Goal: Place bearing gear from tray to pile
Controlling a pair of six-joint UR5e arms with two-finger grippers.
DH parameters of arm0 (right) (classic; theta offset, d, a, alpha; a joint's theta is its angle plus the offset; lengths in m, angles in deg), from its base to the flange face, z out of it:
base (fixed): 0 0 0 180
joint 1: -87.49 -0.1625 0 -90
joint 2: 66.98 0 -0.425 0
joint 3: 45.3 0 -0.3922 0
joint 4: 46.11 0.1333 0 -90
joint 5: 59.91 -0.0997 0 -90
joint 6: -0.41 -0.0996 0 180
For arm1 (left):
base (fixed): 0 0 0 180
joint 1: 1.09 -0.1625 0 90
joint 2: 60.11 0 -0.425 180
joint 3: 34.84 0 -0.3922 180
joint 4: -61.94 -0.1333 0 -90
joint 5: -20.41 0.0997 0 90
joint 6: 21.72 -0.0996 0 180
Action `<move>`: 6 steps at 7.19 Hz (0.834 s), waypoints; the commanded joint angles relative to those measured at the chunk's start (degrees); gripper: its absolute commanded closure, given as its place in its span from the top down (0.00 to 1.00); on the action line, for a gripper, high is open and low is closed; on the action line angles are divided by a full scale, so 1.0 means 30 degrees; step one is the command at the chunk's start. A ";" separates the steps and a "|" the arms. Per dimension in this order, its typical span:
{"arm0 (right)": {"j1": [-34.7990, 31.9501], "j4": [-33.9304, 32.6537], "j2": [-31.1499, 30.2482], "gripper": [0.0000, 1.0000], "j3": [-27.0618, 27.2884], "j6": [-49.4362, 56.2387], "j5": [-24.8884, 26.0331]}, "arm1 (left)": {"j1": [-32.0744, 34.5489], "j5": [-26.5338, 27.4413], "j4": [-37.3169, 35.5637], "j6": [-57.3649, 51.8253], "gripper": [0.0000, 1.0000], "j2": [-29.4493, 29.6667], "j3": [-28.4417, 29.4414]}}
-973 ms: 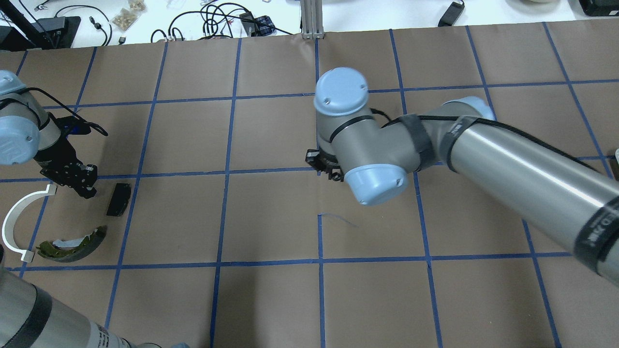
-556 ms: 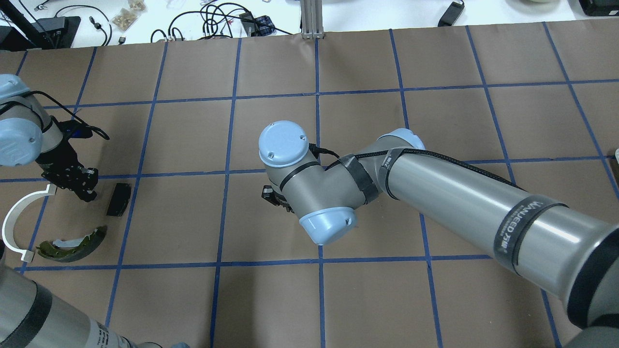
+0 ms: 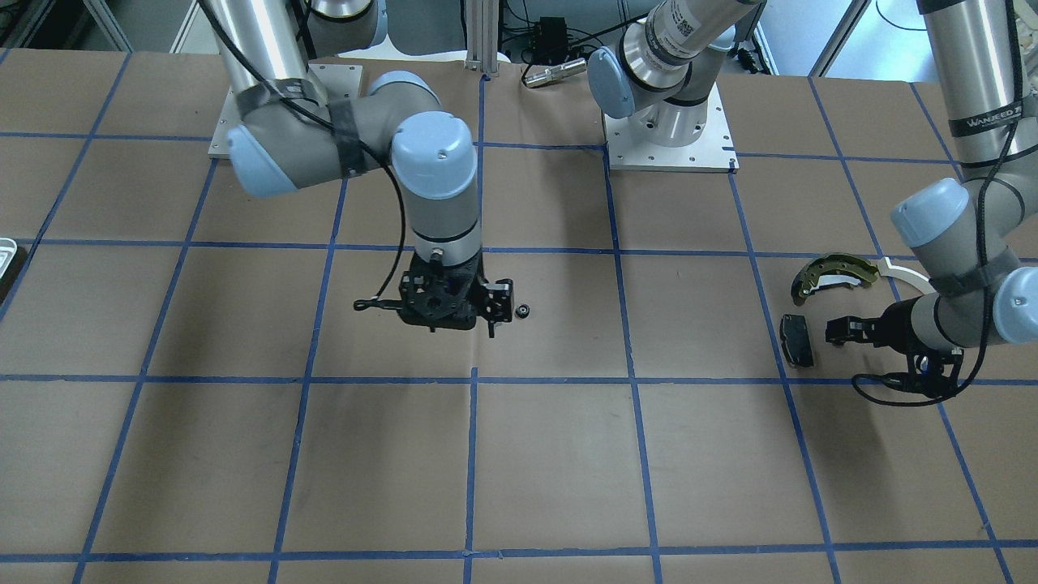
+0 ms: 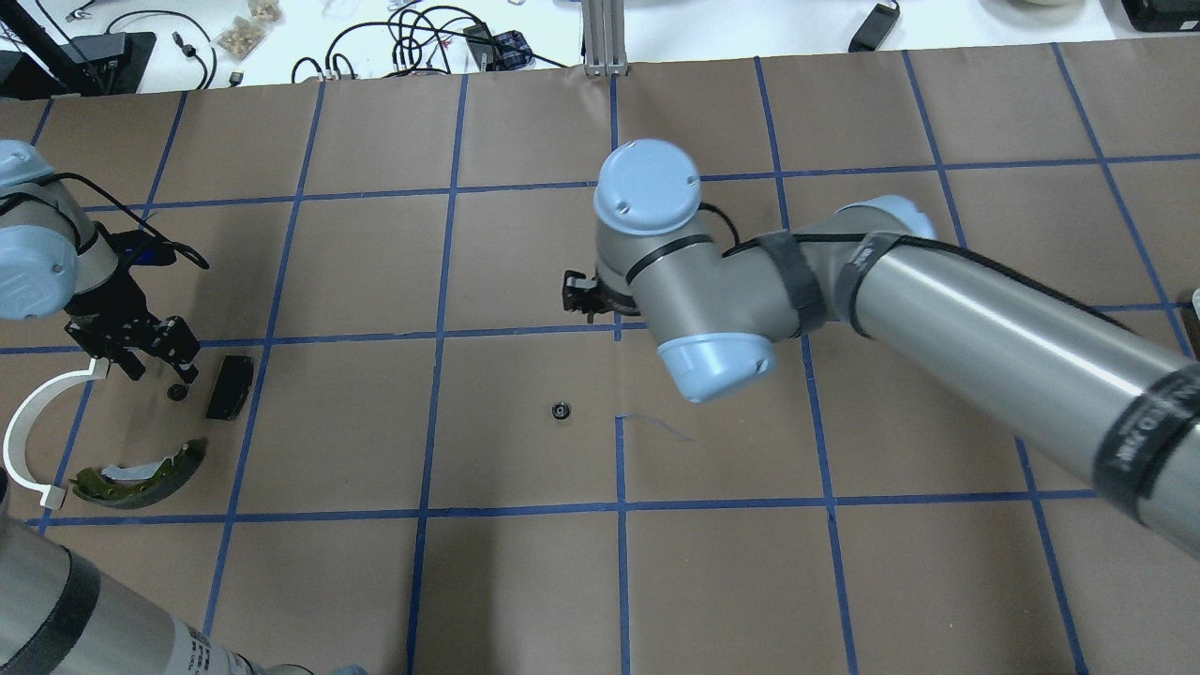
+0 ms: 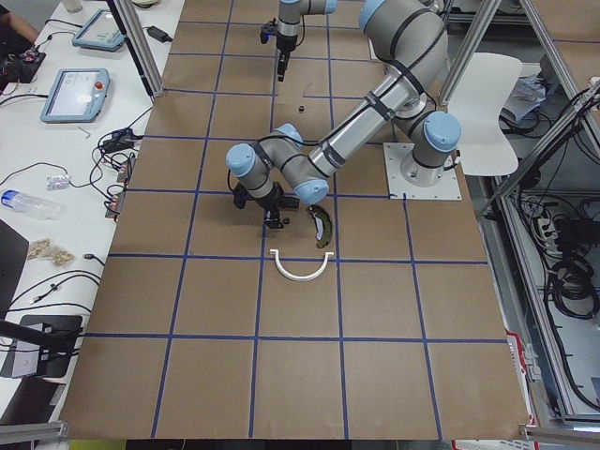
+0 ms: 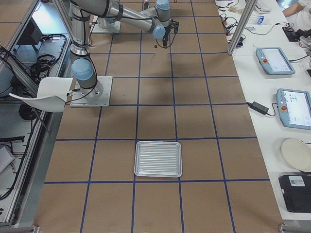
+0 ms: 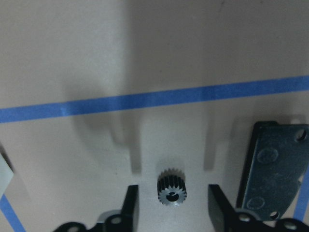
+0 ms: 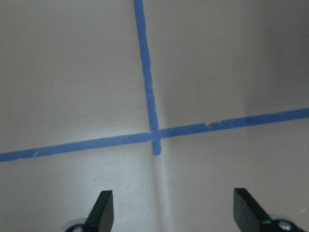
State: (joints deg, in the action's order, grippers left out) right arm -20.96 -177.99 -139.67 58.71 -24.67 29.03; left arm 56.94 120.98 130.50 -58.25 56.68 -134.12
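One small black round bearing gear [image 4: 560, 410] lies alone on the brown paper mid-table, also seen in the front view [image 3: 523, 311]. My right gripper [image 4: 577, 292] hangs open above and beyond it, with nothing between its fingers [image 8: 104, 208]. The pile sits at the left: white arc strip [image 4: 28, 431], dark pad [image 4: 230, 384], yellow-green shoe [image 4: 141, 473]. My left gripper [image 7: 174, 195] is open there, its fingers straddling a small toothed gear [image 7: 171, 189] that rests on the paper beside the pad [image 7: 273, 174]. The silver tray [image 6: 158, 158] looks empty.
Blue tape lines grid the brown paper. Cables and small items lie on the white bench past the far edge [image 4: 422, 37]. A tray corner [image 3: 4, 251] shows at the front view's left edge. Both arm bases [image 3: 669, 130] stand at the robot's side.
The right arm swung toward the table's middle, then drew back, and a small black gear now lies there. The left gripper shifted slightly, and a small black piece now shows beneath it.
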 commanded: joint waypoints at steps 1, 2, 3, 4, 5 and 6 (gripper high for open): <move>0.4140 0.2750 -0.3499 1.00 -0.0098 0.6344 0.0058 | 0.1563 -0.0238 0.0112 0.1067 1.00 -0.0428 0.1064; 0.5898 0.4539 -0.4646 1.00 -0.0447 0.8051 0.0029 | 0.3460 -0.0298 0.0548 0.2207 1.00 -0.0866 0.1650; 0.7075 0.5949 -0.5412 1.00 -0.1437 0.8242 -0.0087 | 0.4958 -0.1053 0.1016 0.4800 1.00 -0.1131 0.1743; 0.7464 0.7964 -0.5535 1.00 -0.2955 0.9085 0.0057 | 0.6162 -0.2597 0.0934 0.6363 1.00 -0.1337 0.1860; 0.7410 1.0595 -0.5537 1.00 -0.4333 0.9384 0.0174 | 0.7566 -0.3106 0.0962 0.7278 1.00 -0.1513 0.2180; 0.7322 1.1926 -0.5595 1.00 -0.5130 0.9387 0.0059 | 0.9262 -0.3343 0.1050 0.8940 1.00 -0.1718 0.2300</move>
State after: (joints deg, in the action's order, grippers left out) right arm 0.87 -148.79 -156.11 47.15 2.74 29.31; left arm 78.86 112.62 133.38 -36.95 52.29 -127.89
